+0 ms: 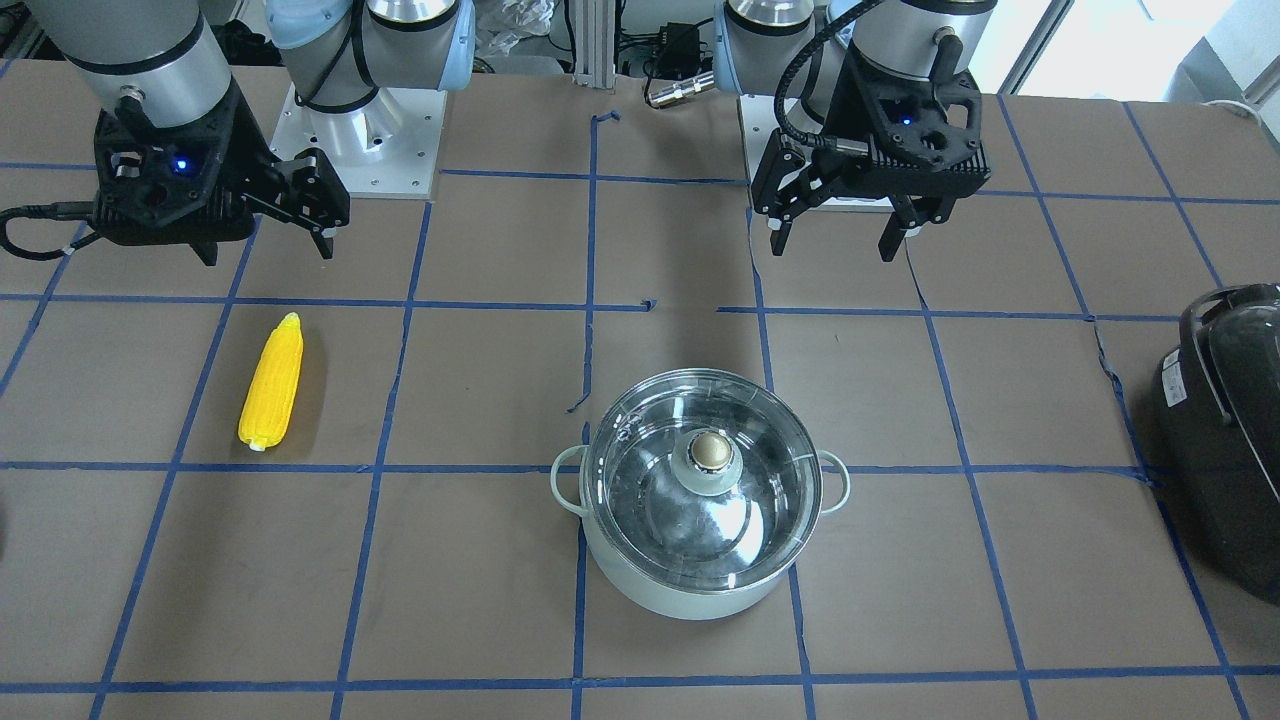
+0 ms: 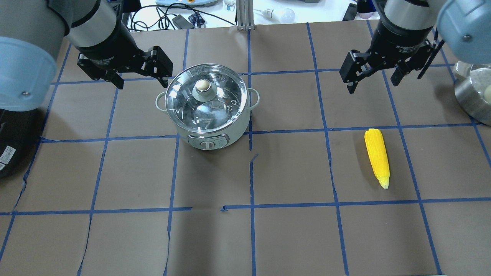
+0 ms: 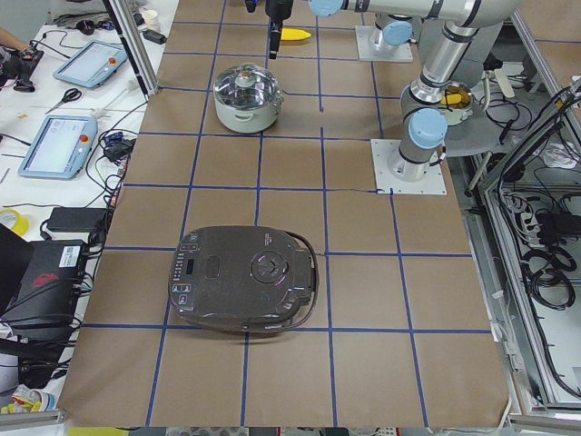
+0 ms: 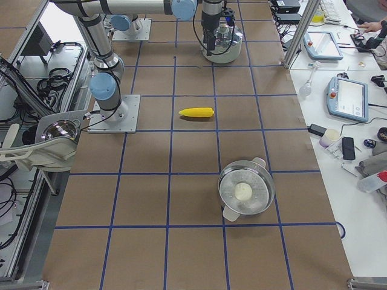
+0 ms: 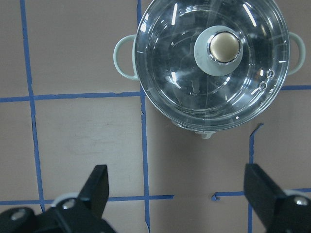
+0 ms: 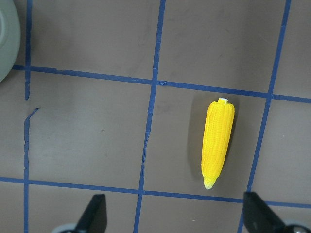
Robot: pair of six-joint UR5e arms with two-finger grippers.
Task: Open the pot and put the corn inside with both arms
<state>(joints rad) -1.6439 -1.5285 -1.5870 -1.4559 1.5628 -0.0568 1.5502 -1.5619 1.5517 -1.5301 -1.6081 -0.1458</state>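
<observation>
The mint-green pot [image 2: 215, 132] stands left of the table's middle with its glass lid [image 2: 215, 109] on and the brass knob [image 2: 202, 85] on top. It also shows in the front view [image 1: 690, 590] and in the left wrist view [image 5: 124, 56]. My left gripper [image 2: 141, 78] hangs open and empty just left of the pot [image 1: 835, 240] [image 5: 180, 194]. The yellow corn [image 2: 377, 157] lies flat on the right side [image 1: 271, 382] [image 6: 217, 143]. My right gripper [image 2: 374, 82] hangs open and empty above the table, beyond the corn [image 1: 265, 245] [image 6: 177, 216].
A large black appliance [image 1: 1225, 430] with a handle sits at the table's left end [image 3: 245, 277]. A steel pot [image 4: 245, 193] with something white inside stands at the right end [image 2: 473, 96]. Blue tape lines grid the brown table.
</observation>
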